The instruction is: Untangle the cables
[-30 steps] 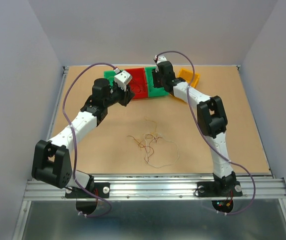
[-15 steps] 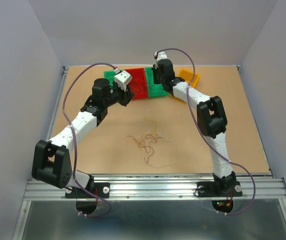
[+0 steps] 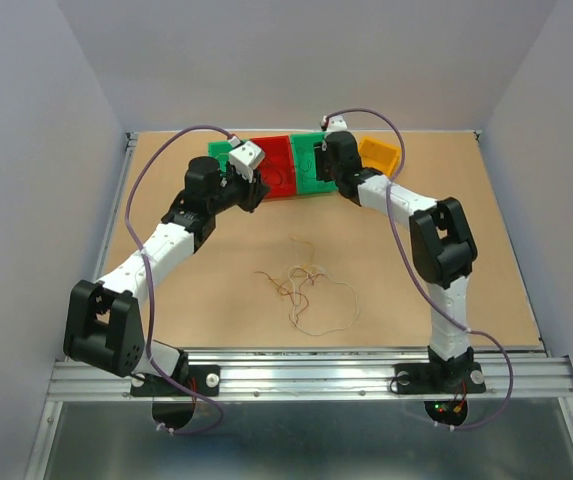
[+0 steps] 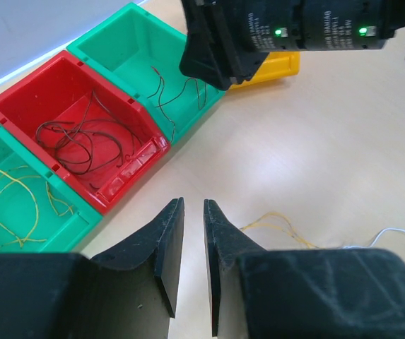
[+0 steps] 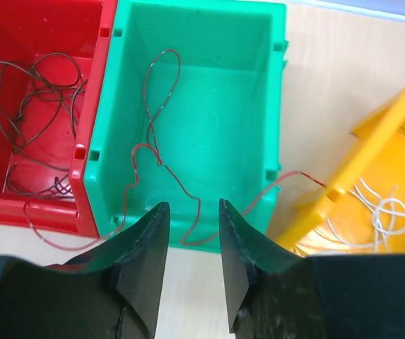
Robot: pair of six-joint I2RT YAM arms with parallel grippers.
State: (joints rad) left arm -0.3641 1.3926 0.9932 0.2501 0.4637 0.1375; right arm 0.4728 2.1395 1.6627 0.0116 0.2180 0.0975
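Note:
The cables (image 3: 303, 283) lie in a small loose tangle of thin brown, beige and yellow loops on the board between the two arms. No gripper touches them. My left gripper (image 3: 259, 191) hovers by the red bin (image 3: 278, 165); in its wrist view the left gripper (image 4: 194, 212) stands slightly open with nothing between its fingers. A yellow strand (image 4: 280, 224) lies just ahead of it. My right gripper (image 5: 194, 208) is open and empty at the near rim of a green bin (image 5: 223, 106). A thin red wire (image 5: 160, 162) lies in that bin and trails over its rim.
Four bins line the back: a green bin (image 4: 4, 134) with yellow wires, the red bin (image 4: 22, 106) with dark brown wires (image 4: 82, 141), the second green bin (image 3: 311, 165), and a yellow bin (image 5: 372, 155) holding white wires (image 5: 386, 212). The right arm's wrist (image 4: 294, 28) hangs close above the left gripper's view.
The right arm has swung to the right along the bins, its wrist now nearer the yellow bin. The left arm and the tangle have not moved.

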